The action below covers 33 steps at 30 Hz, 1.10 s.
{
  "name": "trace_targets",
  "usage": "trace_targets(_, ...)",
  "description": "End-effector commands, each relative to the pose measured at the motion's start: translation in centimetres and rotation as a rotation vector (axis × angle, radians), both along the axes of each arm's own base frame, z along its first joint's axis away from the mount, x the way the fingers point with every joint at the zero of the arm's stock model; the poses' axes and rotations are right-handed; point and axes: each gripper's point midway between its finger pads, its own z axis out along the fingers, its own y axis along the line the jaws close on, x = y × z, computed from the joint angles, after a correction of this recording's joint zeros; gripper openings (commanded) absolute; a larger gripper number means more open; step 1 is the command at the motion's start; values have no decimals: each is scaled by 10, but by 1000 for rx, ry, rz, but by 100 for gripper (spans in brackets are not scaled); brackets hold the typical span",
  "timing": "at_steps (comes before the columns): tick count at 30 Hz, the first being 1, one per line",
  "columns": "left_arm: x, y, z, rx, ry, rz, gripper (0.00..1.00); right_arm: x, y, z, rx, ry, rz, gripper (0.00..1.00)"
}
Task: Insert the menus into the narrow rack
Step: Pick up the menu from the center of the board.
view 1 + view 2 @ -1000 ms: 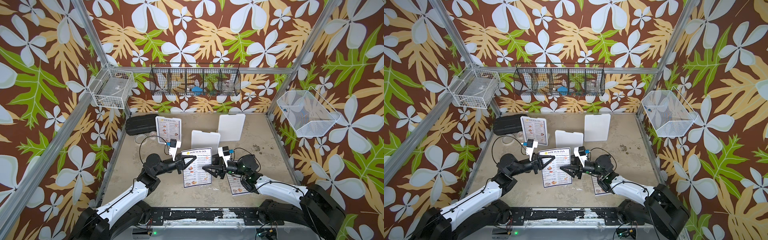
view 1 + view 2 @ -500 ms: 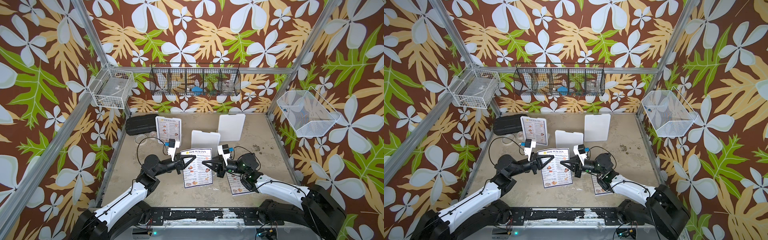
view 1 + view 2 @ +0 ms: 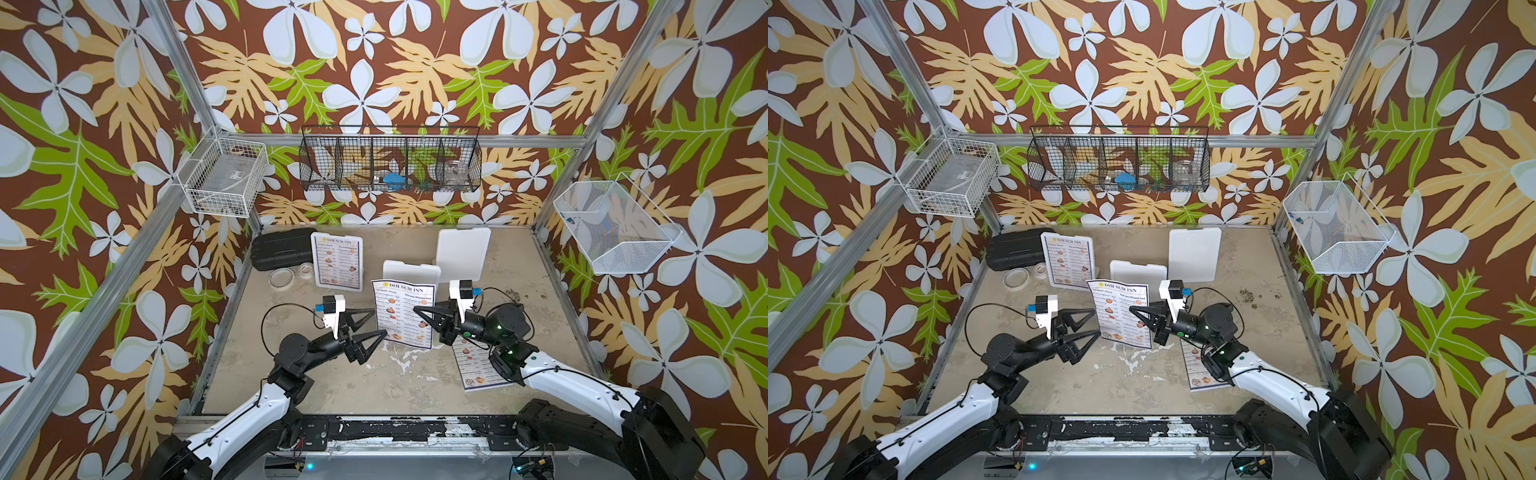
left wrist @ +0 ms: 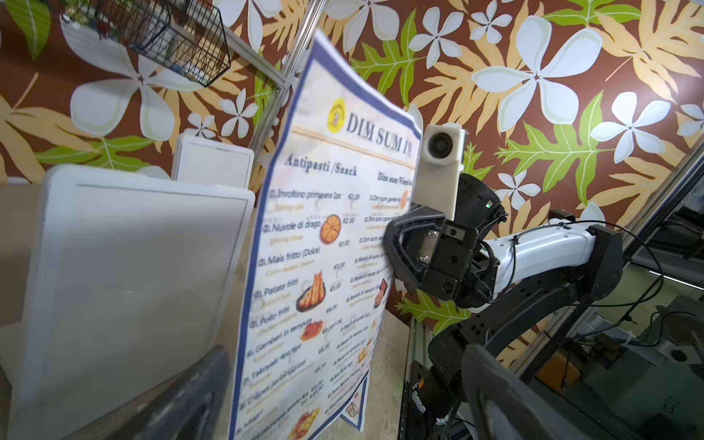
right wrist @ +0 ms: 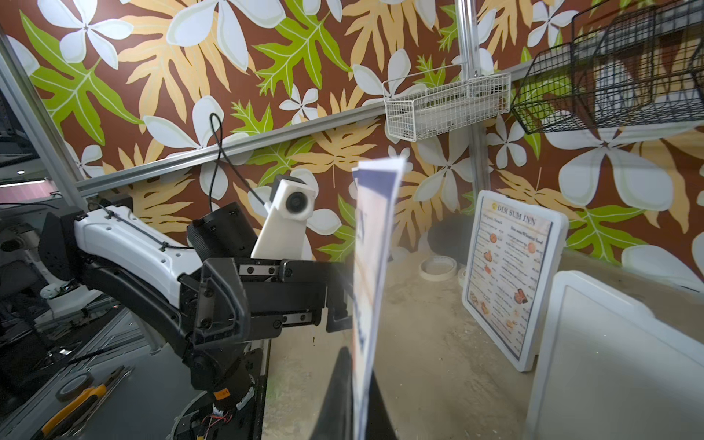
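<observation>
Beige bench (image 3: 332, 382) carries two bare white panels (image 3: 461, 253) toward its far edge. Mid-bench, the upright menu (image 3: 401, 311) is pinched at its right edge by the closed right pincer (image 3: 419, 312). The left pincer (image 3: 379, 321) gapes open at the sheet's left edge. A flat menu (image 3: 478, 370) lies under the right arm, and a third menu (image 3: 336, 259) fronts a panel near the far-left corner.

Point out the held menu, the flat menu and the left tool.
held menu (image 3: 397, 308), in a top view, middle of its face.
flat menu (image 3: 476, 368), in a top view, uncovered lower part.
left tool (image 3: 381, 320), in a top view, midway between fingertips.
</observation>
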Motion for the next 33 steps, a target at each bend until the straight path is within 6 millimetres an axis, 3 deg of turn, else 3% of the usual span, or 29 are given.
trace_targets(1, -4, -1, 10, 2, -80, -12, 92, -1, -2, 14, 29, -22, 5, 0)
trace_targets(13, 7, -7, -1, 24, -54, -5, 84, -20, -8, 46, 88, -86, 59, 0)
trace_targets(20, 14, -8, -6, 39, -51, 17, 85, -24, -9, 51, 103, -96, 76, 0)
trace_targets(24, 5, -15, -2, 37, -85, -56, 83, -23, -8, 53, 111, -95, 79, 0)
trace_targets(26, 1, -18, 1, 37, -101, -90, 75, -19, -8, 54, 110, -92, 67, 0)
trace_targets(33, -1, -16, 4, 44, -114, -84, 22, 2, -14, 52, 114, -68, 6, 0)
